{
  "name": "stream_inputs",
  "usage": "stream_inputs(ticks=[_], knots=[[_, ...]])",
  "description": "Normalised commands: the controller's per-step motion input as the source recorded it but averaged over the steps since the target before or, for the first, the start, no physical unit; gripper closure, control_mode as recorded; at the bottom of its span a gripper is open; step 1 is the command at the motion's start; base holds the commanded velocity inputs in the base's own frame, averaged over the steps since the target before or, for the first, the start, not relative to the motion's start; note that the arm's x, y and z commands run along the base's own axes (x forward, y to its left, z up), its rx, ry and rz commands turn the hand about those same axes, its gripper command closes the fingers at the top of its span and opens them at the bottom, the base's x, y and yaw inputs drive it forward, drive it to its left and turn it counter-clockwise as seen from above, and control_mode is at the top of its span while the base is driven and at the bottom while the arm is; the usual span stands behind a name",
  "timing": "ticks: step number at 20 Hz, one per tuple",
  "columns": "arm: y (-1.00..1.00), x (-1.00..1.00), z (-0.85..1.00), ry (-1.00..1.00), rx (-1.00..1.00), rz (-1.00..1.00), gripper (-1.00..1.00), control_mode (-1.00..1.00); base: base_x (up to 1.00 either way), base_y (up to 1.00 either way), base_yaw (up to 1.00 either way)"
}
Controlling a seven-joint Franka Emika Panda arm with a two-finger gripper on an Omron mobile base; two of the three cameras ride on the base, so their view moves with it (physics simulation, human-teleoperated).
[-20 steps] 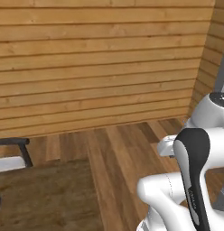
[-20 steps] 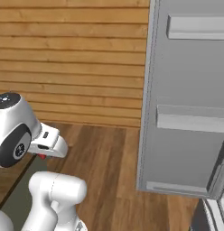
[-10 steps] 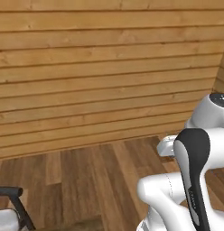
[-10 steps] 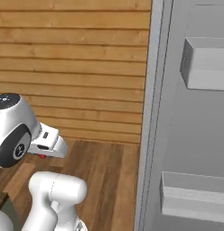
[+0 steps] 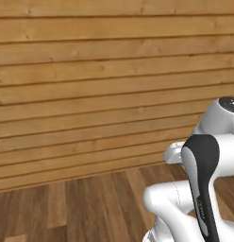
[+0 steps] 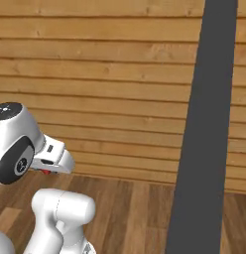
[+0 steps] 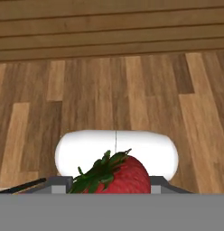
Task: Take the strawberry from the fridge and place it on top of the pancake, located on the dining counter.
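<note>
- My base is driving forward: over the last second the fridge's grey door has been sliding out of the right base view, leaving one dark grey edge (image 6: 204, 124) against the wooden wall (image 5: 90, 80).
- I am carrying the strawberry (image 7: 114, 177) in my gripper (image 7: 111, 182); in the hand view it is sitting between the jaws, which are closing on it, above the wooden floor (image 7: 109, 94).
- The fingertips are hard to make out, so the grip is a judgement.
- Judgement: the fetch is done and I am travelling to the dining counter.

The strawberry (image 7: 114, 176) sits in the gripper (image 7: 109, 182) above the floor (image 7: 132, 94), plank wall (image 7: 109, 27) behind
</note>
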Motion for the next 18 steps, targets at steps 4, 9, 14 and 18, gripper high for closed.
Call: stream_inputs(ticks=[4,9,14,18], knots=[[0.00,0.00,0.00,0.00,0.00,0.00,1.00,1.00,0.97,0.27,0.33],[0.00,0.00,0.00,0.00,0.00,0.00,1.00,1.00,0.91,0.25,0.49],[0.00,0.00,0.00,0.00,0.00,0.00,1.00,1.00,0.99,0.28,0.51],[0.00,0.00,0.00,0.00,0.00,0.00,1.00,1.00,0.87,0.24,0.55]])
